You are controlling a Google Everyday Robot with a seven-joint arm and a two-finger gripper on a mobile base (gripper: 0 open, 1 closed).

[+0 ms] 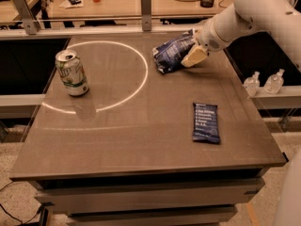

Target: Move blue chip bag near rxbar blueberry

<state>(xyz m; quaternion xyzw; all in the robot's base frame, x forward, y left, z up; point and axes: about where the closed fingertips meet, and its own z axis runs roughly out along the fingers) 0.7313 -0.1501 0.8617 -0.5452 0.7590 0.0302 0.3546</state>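
The blue chip bag (170,53), puffy dark-blue foil with white markings, lies at the back middle of the table, its right end tilted up. My gripper (194,54) comes in from the right on the white arm and is closing on the bag's right end; one tan finger (194,57) shows in front of the foil and the other is hidden behind it. The rxbar blueberry (206,122), a flat dark-blue bar with white text, lies flat near the table's front right, well apart from the bag.
A green and white can (71,72) stands upright at the left. A bright ring of light (139,69) lies across the grey table (141,145). Two small clear bottles (263,83) stand on a ledge off the right edge. A rail and cluttered counter run behind.
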